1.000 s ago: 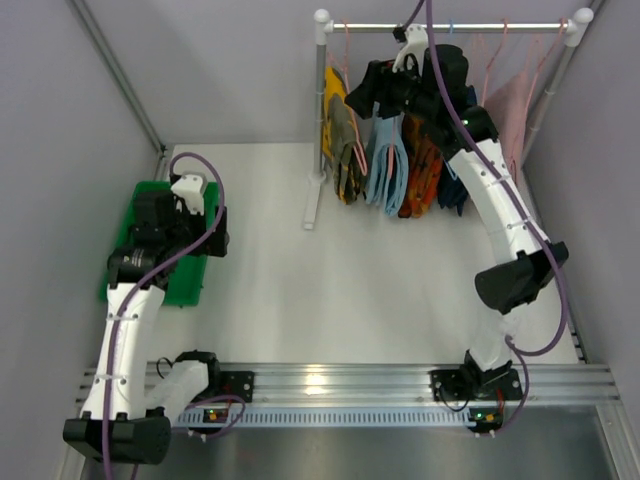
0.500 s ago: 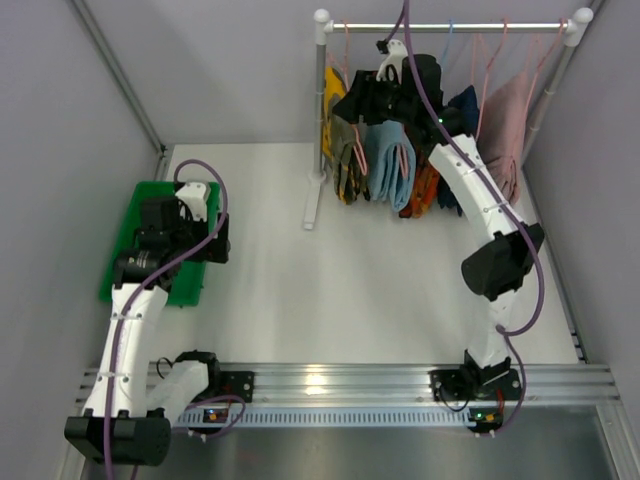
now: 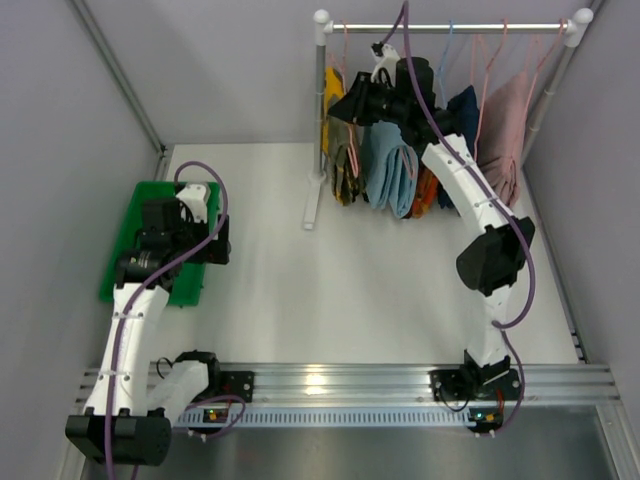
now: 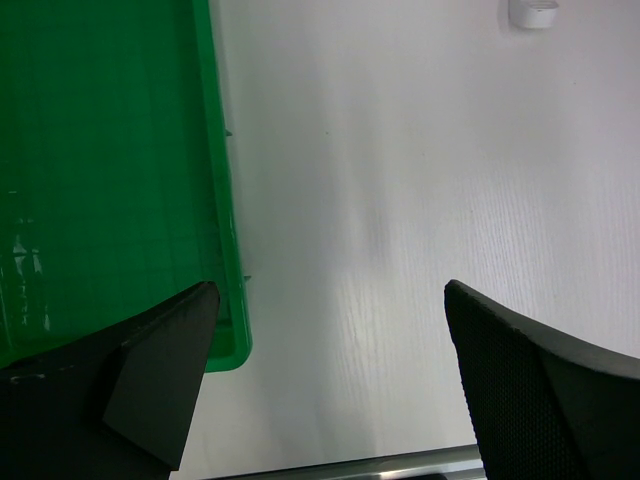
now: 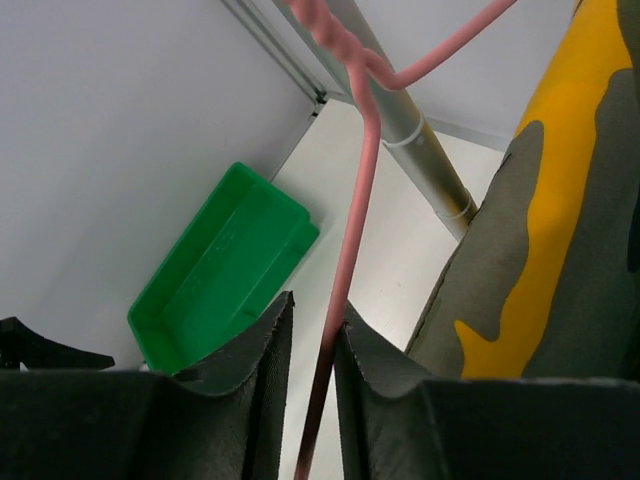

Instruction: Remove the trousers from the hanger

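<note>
Near the bases, your left gripper (image 4: pixel 330 300) hangs over the tray (image 4: pixel 222 200) rim, jaws wide apart and empty. Farther back, at the rail (image 3: pixel 450 27), your right gripper (image 5: pixel 312 310) straddles the hanger (image 5: pixel 360 200) wire, jaws a sliver apart; whether they pinch it cannot be told. Just beside, the trousers (image 5: pixel 560 250) hang folded on that hanger. Securing the hanger looks like the step in hand; next, grip firmly and lift it clear of the rail.

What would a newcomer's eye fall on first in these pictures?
The right gripper, up at the clothes rail, has its fingers on either side of the pink wire hanger, beside the yellow-and-olive camouflage trousers. At the left, the open left gripper hovers over the rim of the green tray.
</note>
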Robot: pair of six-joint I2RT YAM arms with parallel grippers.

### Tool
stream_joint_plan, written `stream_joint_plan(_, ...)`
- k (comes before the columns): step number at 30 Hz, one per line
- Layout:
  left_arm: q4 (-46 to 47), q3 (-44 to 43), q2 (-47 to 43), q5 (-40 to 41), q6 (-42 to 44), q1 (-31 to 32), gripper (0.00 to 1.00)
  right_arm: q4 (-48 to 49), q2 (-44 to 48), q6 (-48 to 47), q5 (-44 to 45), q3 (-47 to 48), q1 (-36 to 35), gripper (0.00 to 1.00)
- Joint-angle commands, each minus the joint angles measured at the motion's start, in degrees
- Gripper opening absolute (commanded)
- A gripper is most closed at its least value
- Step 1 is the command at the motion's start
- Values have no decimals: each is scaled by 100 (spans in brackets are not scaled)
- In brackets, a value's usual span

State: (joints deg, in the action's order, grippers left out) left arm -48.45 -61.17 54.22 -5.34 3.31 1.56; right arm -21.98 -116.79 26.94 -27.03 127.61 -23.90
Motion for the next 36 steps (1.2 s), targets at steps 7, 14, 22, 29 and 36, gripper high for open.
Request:
stream_joint_plan(7, 283, 87, -34, -133, -76, -33, 99, 931, 7, 671, -557, 273, 78, 0)
stream_joint_plan(14, 257, 96, 27, -256, -41, -33, 99, 2012, 95, 1384, -1050, 176, 210, 0)
stream_joint_plan(22, 151, 43, 256, -309, 38, -33, 99, 2558, 367, 1902, -796, 220, 377, 0)
stream_joint_plan(29, 283, 8, 221, -266, -24, -33, 99, 2760, 701, 2333, -637, -52, 676, 0)
stream_joint_plan(36, 581, -1, 125, -326, -111, -33, 99, 2822, 1027, 2509, -646, -166, 940, 0)
